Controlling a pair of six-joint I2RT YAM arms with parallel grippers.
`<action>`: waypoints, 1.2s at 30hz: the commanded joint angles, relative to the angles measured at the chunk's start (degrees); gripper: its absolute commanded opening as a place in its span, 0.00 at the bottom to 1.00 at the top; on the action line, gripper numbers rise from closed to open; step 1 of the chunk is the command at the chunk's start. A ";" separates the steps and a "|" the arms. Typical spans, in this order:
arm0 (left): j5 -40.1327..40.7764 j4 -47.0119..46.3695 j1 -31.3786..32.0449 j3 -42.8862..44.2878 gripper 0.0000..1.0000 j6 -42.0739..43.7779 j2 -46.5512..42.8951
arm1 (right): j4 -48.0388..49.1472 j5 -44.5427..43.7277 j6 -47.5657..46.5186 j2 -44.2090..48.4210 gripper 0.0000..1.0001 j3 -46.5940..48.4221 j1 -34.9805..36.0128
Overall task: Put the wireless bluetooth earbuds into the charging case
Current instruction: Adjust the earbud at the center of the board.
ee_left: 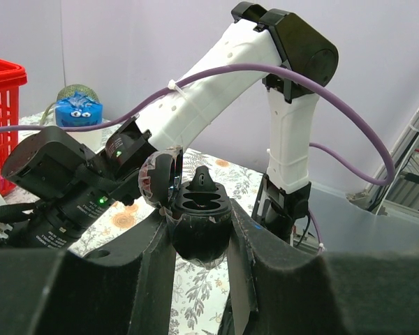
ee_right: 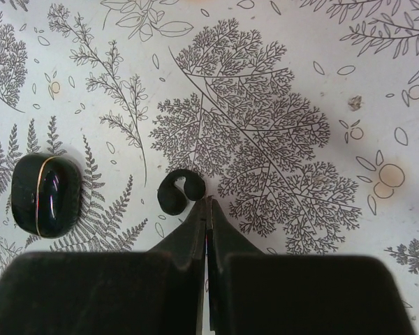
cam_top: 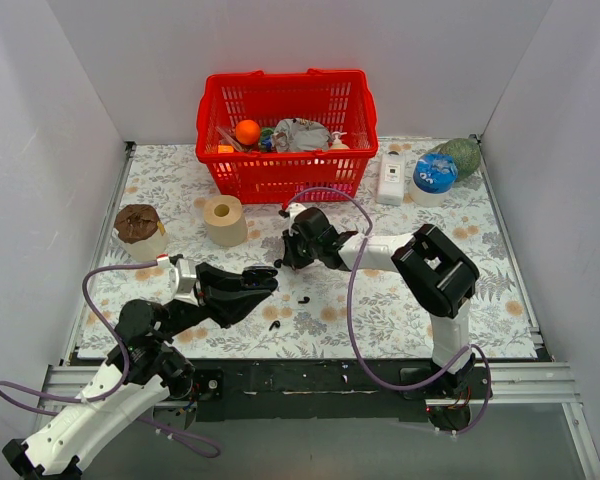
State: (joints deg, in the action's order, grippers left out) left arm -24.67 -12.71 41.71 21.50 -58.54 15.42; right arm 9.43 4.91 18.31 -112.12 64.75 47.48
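Note:
My left gripper (ee_left: 199, 229) is shut on the charging case (ee_left: 197, 202), a black oval held upright off the table with its lid (ee_left: 158, 179) swung open to the left. Two empty sockets show on top. In the top view this gripper (cam_top: 263, 282) is near the table's middle. My right gripper (ee_right: 208, 204) is shut, tips down at the cloth, right beside a black comma-shaped earbud (ee_right: 176, 195) and not holding it. In the top view the right gripper (cam_top: 283, 258) is just beyond the left one. Two small black buds (cam_top: 302, 299) (cam_top: 274, 323) lie on the cloth nearer me.
A glossy black oval piece with a thin gold line (ee_right: 45, 194) lies left of the earbud. A red basket (cam_top: 285, 175) stands at the back. There are a tan tape roll (cam_top: 223, 220), a brown-topped roll (cam_top: 140, 228), a white bottle (cam_top: 391, 178) and a blue-lidded jar (cam_top: 435, 175).

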 commanded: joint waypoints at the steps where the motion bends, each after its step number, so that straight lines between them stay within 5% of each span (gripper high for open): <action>1: -0.56 -1.00 -0.05 0.57 0.00 -0.34 -0.74 | -2.49 0.54 0.33 -1.70 0.01 0.46 0.50; 21: -0.12 -1.09 -0.05 -0.14 0.00 -0.08 -0.57 | -6.87 2.84 -5.56 -6.71 0.05 7.75 -0.37; 29: 0.93 0.58 -0.05 1.18 0.00 1.24 -1.88 | -6.27 -2.19 -4.41 5.85 0.38 3.63 -0.99; 36: 0.85 1.02 -0.05 1.79 0.00 0.80 -3.38 | -12.33 5.55 -8.11 3.31 0.45 10.22 3.57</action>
State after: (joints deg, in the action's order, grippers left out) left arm -24.43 -12.01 41.71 21.47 -58.04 12.93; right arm 0.49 6.02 12.99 -108.27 71.07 47.94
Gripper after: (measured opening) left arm 0.286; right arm 0.439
